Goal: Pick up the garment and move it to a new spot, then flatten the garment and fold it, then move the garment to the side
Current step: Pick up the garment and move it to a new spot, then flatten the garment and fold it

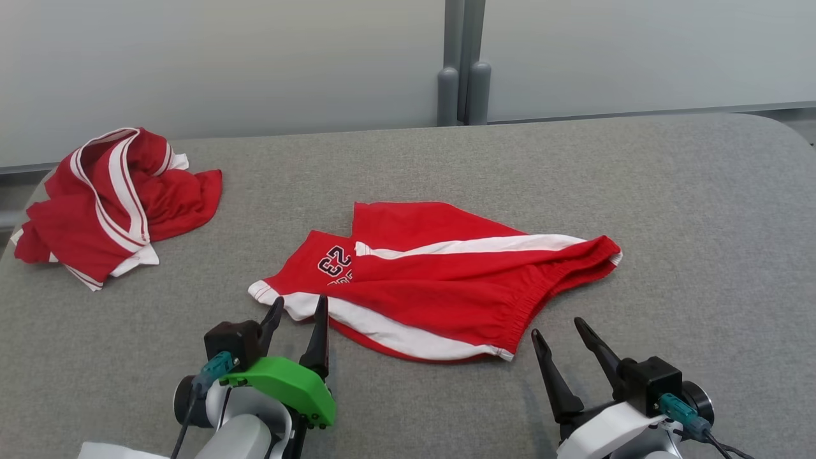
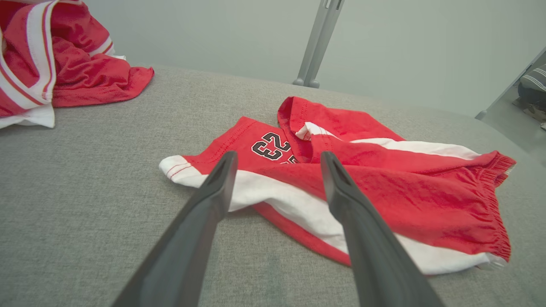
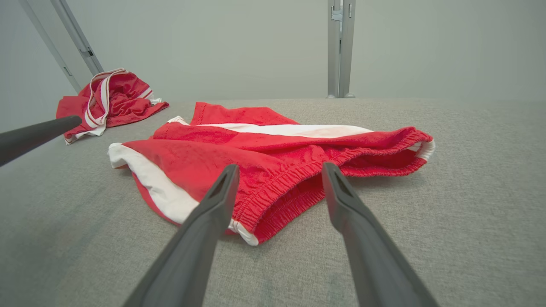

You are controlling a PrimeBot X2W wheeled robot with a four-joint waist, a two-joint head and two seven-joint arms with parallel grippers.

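Observation:
Red shorts (image 1: 440, 280) with white stripes and a black "23" lie spread mid-table, waistband toward the right. In the left wrist view the shorts (image 2: 362, 179) have a white-trimmed leg hem nearest the fingers. The right wrist view shows the shorts (image 3: 264, 153) with the elastic waistband just ahead. My left gripper (image 1: 299, 312) is open at the near left, its tips at the leg hem's edge. My right gripper (image 1: 561, 331) is open at the near right, just short of the waistband corner. Nothing sits between either pair of fingers.
A second red garment (image 1: 108, 197) with white stripes lies crumpled at the table's (image 1: 688, 210) far left corner. A grey post (image 1: 463, 64) stands behind the far edge against a pale wall. A person's striped sleeve (image 2: 533, 81) shows at the far right.

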